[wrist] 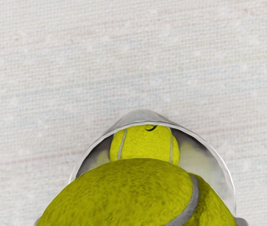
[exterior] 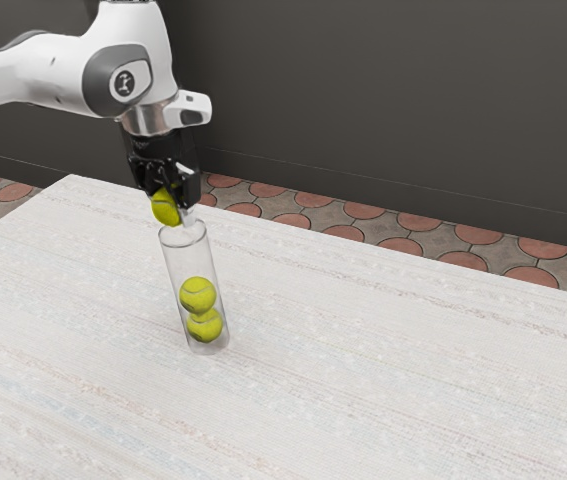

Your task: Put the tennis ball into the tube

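The jaws are gripping the ball from two sides, standing parted by about its width, and are holding it just above the mouth of the tube. The tube is standing upright on the counter, in from the far edge, towards the corner at the exterior view's left. Two other balls are sitting stacked inside. I'm expecting a light, springy, fuzzy ball that isn't slipping easily; a mild squeeze across its middle should be serving well. It seems, though I'm judging poorly from here, to be needing some centring.
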Motion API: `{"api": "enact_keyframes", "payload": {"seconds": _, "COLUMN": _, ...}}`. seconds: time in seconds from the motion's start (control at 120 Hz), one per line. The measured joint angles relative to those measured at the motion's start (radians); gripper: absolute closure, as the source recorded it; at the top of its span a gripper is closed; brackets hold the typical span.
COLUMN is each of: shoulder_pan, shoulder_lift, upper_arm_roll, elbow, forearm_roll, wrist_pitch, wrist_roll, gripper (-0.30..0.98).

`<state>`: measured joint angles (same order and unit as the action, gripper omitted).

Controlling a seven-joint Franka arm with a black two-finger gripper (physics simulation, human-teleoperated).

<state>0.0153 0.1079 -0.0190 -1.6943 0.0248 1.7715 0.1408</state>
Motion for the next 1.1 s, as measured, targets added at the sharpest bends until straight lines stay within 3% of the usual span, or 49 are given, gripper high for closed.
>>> {"api": "enact_keyframes", "payload": {"seconds": 0.342, "shoulder_pan": 0.000, "shoulder_lift": -0.002, "upper_arm_roll": -0.013, "elbow": -0.026, "forearm_roll": 0.002, "wrist_pitch": 0.035, "wrist_roll": -0.057, "gripper": 0.36}}
{"api": "enact_keyframes", "payload": {"seconds": 0.567, "shoulder_pan": 0.000, "shoulder_lift": -0.002, "upper_arm_roll": -0.013, "elbow": -0.025, "forearm_roll": -0.006, "wrist_pitch": 0.037, "wrist_roll": -0.078, "gripper": 0.14}}
{"api": "enact_keyframes", "payload": {"seconds": 0.808, "shoulder_pan": -0.001, "shoulder_lift": -0.020, "upper_arm_roll": -0.012, "elbow": -0.021, "forearm_roll": -0.007, "wrist_pitch": 0.037, "wrist_roll": -0.092, "gripper": 0.05}}
{"api": "enact_keyframes", "payload": {"seconds": 1.1, "shoulder_pan": 0.018, "shoulder_lift": -0.014, "upper_arm_roll": 0.078, "elbow": 0.158, "forearm_roll": -0.008, "wrist_pitch": -0.078, "wrist_roll": -0.041, "gripper": 0.01}}
